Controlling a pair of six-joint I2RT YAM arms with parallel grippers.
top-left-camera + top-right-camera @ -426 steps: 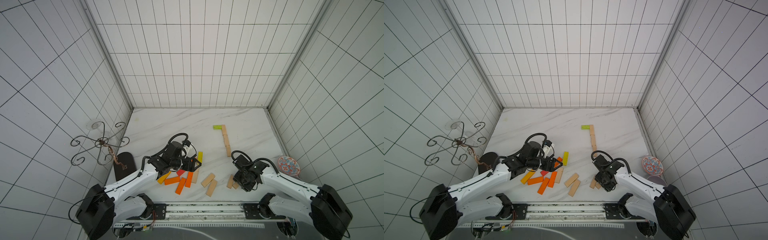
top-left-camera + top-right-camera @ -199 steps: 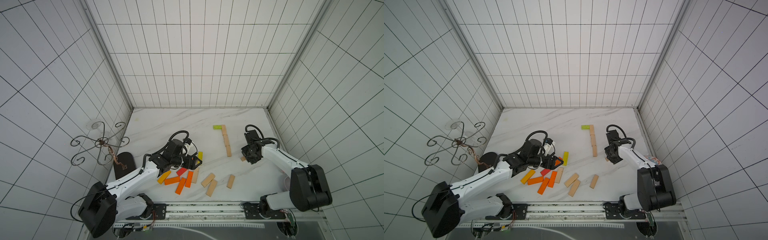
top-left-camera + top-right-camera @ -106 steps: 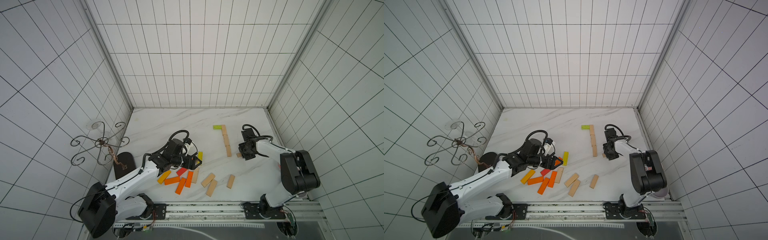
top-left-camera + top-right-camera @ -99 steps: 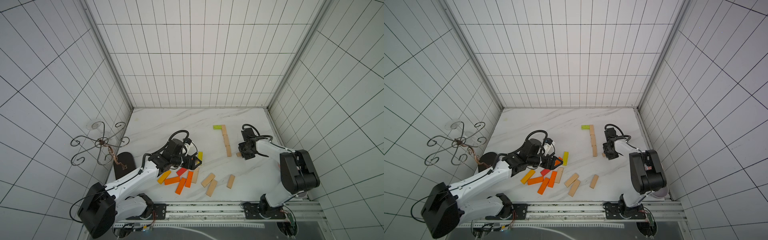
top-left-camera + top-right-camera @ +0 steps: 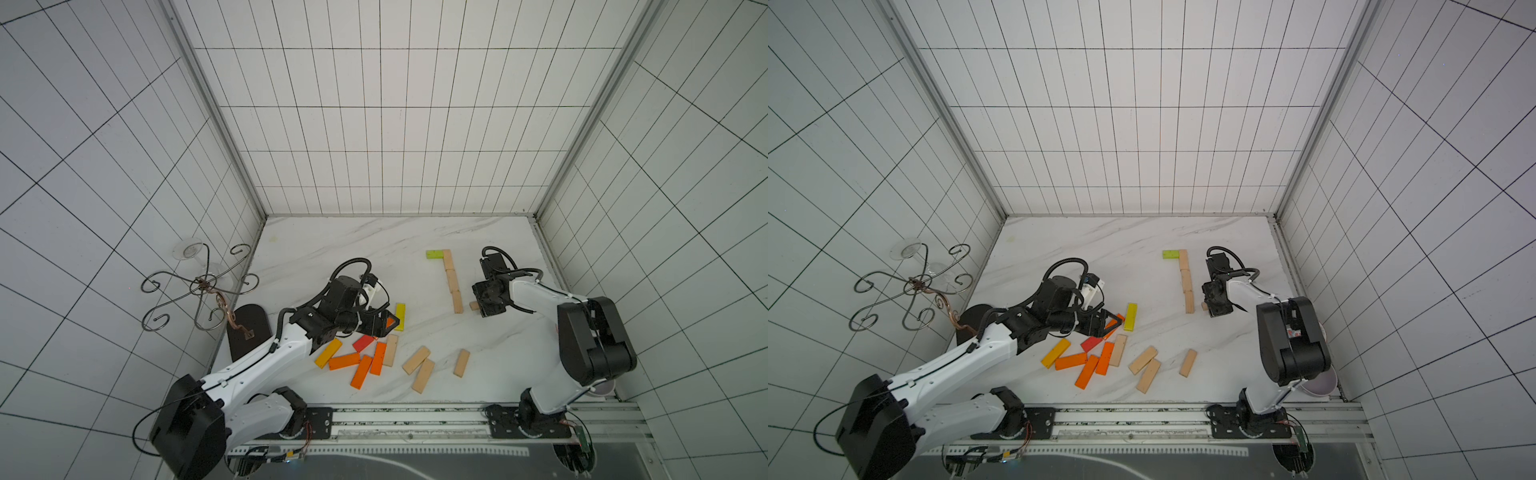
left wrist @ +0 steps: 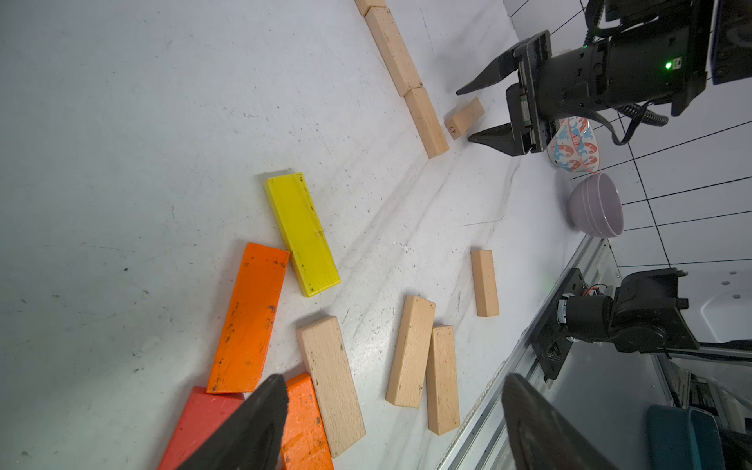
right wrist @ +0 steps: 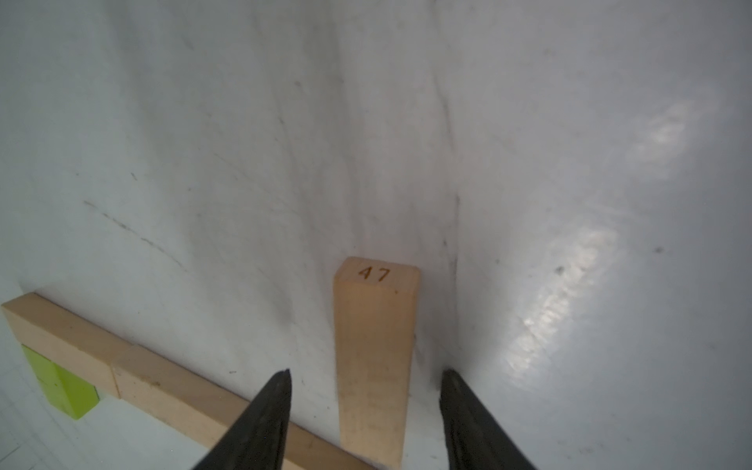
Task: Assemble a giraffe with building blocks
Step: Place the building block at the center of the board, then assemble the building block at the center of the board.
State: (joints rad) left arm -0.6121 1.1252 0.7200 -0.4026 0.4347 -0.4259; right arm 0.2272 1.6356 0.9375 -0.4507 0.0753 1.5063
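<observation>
**Right claw opens over pale wooden block stamped 47**

Since a second ago the right claw has moved forward over the white marble table to the near end of the row of pale wooden blocks. Its jaws, shut then, now stand apart. The left arm has scarcely shifted.

In the right wrist view the pale wooden block stamped 47 lies flat between the two dark fingertips, with a clear gap on either side, so the claw holds nothing. The block rests on the table just beside the last block of the row, lying roughly crosswise to it on the right arm's side. Whether the two touch I cannot tell. The row runs end to end away from the robot, and a lime-green block sits against the side of its far end.

The left claw hangs wide and empty over the pile nearer the robot's left. That pile holds the orange blocks, a red block and a yellow block. The loose pale wooden blocks lie flat towards the front edge, between the two arms.

A patterned bowl and a lilac bowl stand by the right-hand wall.
</observation>
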